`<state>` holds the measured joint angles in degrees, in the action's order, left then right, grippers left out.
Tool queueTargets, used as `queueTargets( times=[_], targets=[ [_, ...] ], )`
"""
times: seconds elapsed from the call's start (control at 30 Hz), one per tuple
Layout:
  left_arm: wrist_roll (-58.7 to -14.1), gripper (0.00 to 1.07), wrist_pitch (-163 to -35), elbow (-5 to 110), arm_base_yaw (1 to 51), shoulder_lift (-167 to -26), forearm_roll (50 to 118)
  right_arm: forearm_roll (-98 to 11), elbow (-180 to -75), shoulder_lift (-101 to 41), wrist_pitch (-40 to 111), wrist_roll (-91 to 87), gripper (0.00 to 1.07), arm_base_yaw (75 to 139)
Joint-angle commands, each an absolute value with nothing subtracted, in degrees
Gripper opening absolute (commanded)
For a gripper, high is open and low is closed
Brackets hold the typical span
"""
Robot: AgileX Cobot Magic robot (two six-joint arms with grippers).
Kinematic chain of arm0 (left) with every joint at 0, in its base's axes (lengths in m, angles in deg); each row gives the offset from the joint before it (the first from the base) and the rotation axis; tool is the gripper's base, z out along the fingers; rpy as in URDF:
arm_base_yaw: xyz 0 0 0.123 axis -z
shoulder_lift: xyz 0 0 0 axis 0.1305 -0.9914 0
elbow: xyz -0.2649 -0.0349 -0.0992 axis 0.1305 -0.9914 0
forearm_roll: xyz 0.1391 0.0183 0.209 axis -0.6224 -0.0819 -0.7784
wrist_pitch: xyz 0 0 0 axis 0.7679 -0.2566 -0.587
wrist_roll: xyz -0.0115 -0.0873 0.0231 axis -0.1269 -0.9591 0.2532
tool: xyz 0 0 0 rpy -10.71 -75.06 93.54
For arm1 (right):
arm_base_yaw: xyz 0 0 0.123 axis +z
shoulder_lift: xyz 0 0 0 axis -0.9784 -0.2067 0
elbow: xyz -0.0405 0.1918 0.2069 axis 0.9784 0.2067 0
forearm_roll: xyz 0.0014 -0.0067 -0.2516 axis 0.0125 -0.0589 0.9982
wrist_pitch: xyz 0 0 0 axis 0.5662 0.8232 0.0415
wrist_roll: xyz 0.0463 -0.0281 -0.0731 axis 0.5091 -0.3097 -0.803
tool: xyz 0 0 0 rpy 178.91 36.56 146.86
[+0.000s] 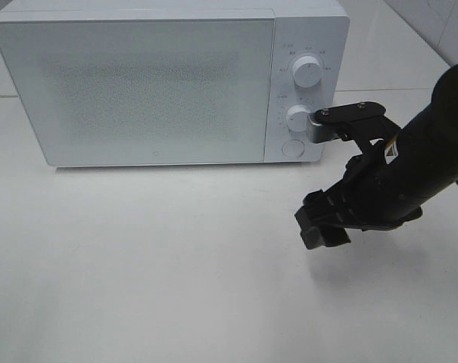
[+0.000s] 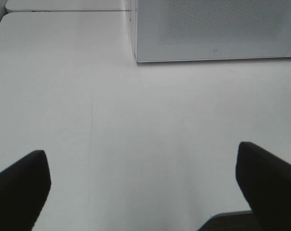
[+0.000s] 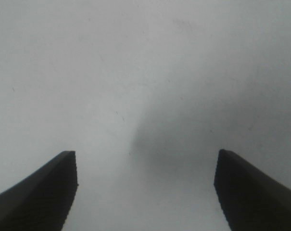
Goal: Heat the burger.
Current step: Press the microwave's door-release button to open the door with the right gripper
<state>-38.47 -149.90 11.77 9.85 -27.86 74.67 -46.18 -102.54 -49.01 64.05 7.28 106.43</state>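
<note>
The right arm (image 1: 410, 166) reaches in from the right side of the high view, and the right jaws at its end hang low over the bare white tabletop (image 1: 176, 287), tipped downward. Seen from the right wrist, their two dark ribbed fingers (image 3: 44, 192) stand wide apart, with only the tabletop and a soft shadow between them; they hold nothing. Beyond the right jaws stands a white microwave (image 1: 138, 23) with its door (image 1: 138, 91) shut flush. Its control panel is the part nearest the right jaws and carries an upper knob (image 1: 307, 72), a lower knob (image 1: 298, 117) and a round button (image 1: 292, 147). A silver and black bracket on the arm overlaps the lower knob in the high view; whether it touches cannot be told. The left jaws show only in the left wrist view, where their dark fingers (image 2: 263, 183) are spread as far apart as the picture allows, empty, over plain tabletop. Ahead of the left jaws and well apart from them is a lower front corner of the microwave. The burger shows in no view, so where it lies cannot be told.
</note>
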Motion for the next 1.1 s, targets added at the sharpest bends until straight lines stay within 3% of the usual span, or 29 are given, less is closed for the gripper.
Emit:
queueTargets(
  times=[0.03, 0.37, 1.1],
  targets=[
    [-38.76, 1.01, -149.10, 11.65, 9.85, -26.83, 74.73, -43.26, -105.81, -48.55, 76.31, 7.22, 0.76, 106.15],
    [-38.76, 1.01, -149.10, 11.65, 9.85, -26.83, 74.73, -43.26, -106.55, -40.02, 86.74, 4.53, 0.76, 106.26],
    [-38.76, 1.01, -149.10, 11.65, 9.85, -26.83, 74.73, -43.03, -105.35, 3.41, 100.55, 4.36, 0.76, 106.15]
  ],
)
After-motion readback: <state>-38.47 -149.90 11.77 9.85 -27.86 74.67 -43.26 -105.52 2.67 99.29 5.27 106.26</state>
